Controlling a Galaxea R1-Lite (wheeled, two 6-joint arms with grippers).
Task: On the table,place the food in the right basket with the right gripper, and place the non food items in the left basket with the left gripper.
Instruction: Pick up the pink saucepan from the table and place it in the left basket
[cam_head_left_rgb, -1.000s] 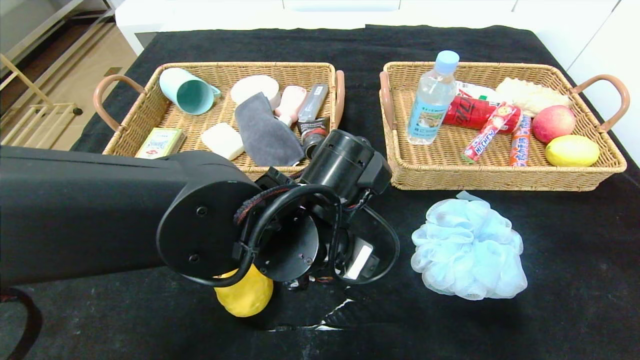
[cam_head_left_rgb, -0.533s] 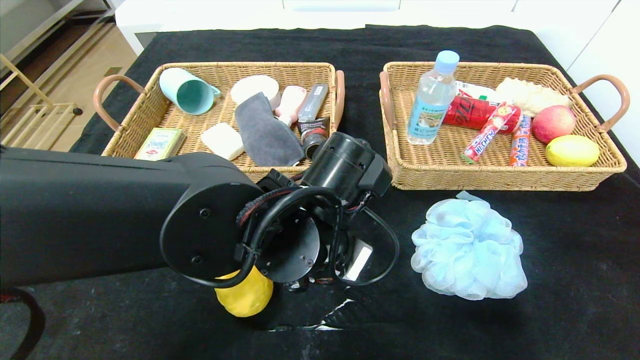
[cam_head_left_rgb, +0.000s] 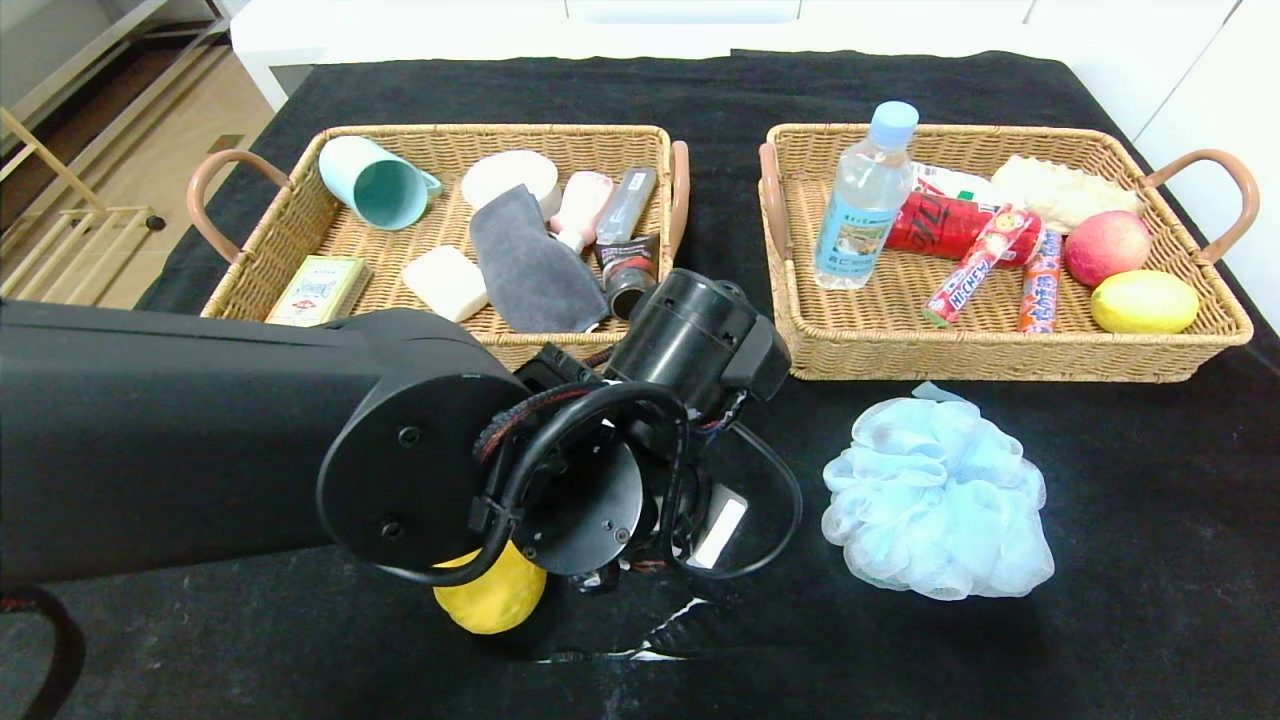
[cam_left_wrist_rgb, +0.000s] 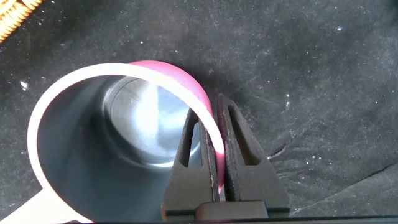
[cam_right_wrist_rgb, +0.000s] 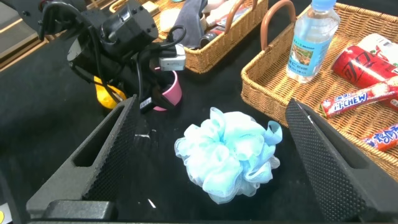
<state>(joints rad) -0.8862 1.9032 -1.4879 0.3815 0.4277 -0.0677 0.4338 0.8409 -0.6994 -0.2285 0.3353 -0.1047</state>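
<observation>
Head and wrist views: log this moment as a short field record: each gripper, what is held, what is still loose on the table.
left gripper: shut on the rim of the pink pot, one finger inside, one outside
pink pot: standing on the table, near the left basket
right gripper: open, holding nothing, held back from the blue mesh puff
blue mesh puff: on the table in front of the right basket
yellow pear: on the table, partly hidden by the left arm
</observation>
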